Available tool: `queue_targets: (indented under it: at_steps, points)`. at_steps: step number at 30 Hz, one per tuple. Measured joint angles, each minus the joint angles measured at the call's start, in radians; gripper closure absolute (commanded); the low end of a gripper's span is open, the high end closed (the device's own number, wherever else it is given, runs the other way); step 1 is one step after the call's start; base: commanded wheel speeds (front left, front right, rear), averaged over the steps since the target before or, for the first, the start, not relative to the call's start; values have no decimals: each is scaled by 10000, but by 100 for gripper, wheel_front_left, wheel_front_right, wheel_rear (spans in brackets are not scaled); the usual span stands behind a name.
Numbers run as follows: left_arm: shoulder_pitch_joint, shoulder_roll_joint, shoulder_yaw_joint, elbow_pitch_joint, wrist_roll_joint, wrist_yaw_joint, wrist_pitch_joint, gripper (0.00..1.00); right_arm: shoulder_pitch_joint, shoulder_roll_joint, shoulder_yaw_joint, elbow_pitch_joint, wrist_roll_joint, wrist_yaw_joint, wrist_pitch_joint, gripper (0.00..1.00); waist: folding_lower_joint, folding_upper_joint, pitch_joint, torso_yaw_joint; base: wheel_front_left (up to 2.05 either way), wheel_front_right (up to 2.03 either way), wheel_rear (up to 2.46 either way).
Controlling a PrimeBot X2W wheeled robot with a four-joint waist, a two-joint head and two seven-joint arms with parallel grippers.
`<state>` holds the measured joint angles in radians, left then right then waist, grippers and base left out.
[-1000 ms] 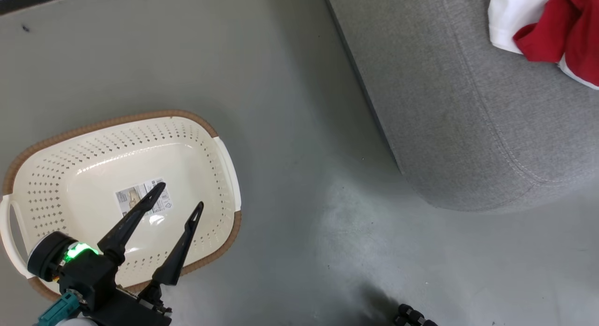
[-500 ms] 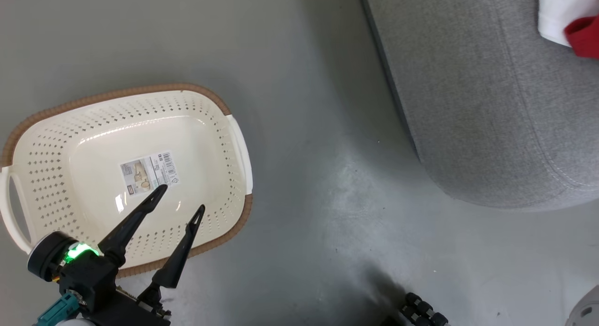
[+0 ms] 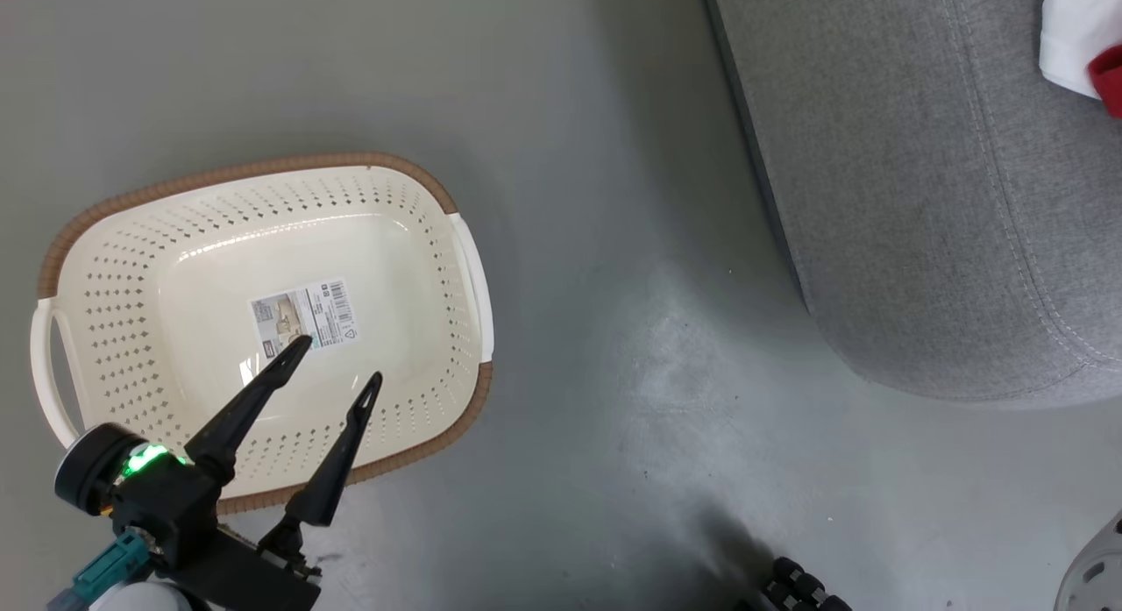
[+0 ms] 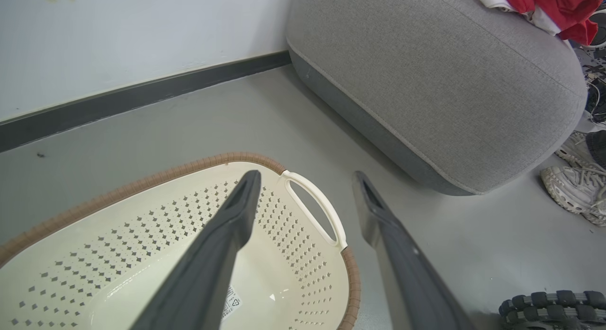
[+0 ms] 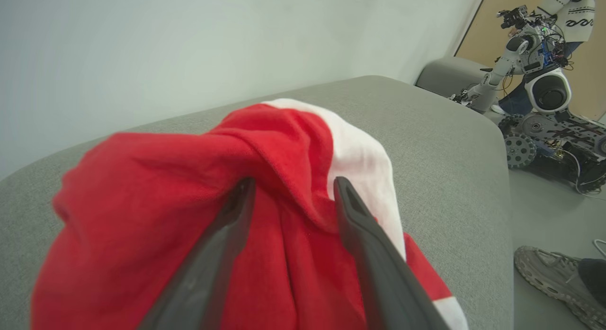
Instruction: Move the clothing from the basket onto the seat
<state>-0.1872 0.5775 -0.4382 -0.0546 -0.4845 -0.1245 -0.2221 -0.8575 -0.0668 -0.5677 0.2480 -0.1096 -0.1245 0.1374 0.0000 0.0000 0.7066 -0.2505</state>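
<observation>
We see crumpled red-and-white clothing on the grey seat, right end effector parted upon it, left end effector wide.

Left arm and right arm hold jaws apart.

At the lower left, the left jaws are two long, thin black fingers with pointy tips. They stick out of a black block with a round knob, a bright green light and a blue-green plug. The right fingers look dark grey.
</observation>
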Motion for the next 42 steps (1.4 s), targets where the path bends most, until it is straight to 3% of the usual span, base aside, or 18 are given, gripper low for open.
queue_targets:
  at_steps: [11, 24, 28, 36, 42]
  points:
    - [-525, -685, -585, 493, -102, 0, -98, 0, -211, -840, 205, 955, -69, 144, -828, 0, 0, 0, -789, 80, 0, 0, 0]
    - [-832, -1649, -922, 1503, -274, -2, -176, 0, -398, -1553, 727, 2157, -54, 1122, -1662, 0, -1, -1, -2204, 352, 0, 0, 0]
    - [-1020, -2042, -970, 1896, -399, -2, -188, 0, -494, -1544, 1191, 2537, -54, 1649, -2006, 0, -1, -1, -2780, 527, 0, 0, 0]
    - [-1020, -2437, -861, 2610, -673, 38, -192, 0, -81, -468, 2351, 2086, -234, 2013, -2374, 0, -1, -1, -3678, 898, 0, 0, 0]
    - [-1015, -2600, -548, 3104, -821, 290, -207, 0, 478, -40, 3296, 1776, -244, 2316, -2537, 0, -1, -1, -4286, 1180, 0, 0, 0]
